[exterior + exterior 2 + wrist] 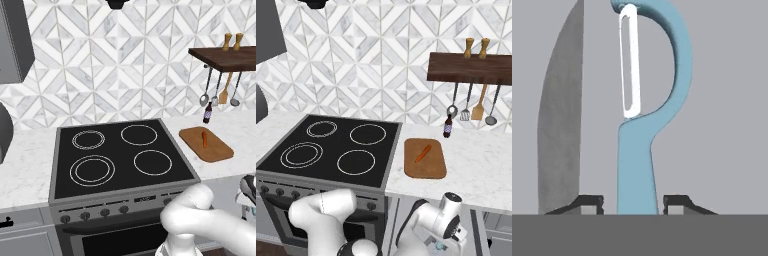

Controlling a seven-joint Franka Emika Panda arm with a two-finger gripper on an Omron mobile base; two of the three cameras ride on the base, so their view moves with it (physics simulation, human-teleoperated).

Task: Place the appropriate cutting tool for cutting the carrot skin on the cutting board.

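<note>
Blue peeler (637, 170) handle stands between the open jaws, touching neither.

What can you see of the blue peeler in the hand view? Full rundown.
The peeler looks like light blue plastic, with a straight handle that curves into a hooked head holding a slim white slotted blade. It lies lengthwise along the view on a flat grey surface, handle between the two fingertips of the gripper, which stand apart from it. A grey knife blade lies alongside.
</note>
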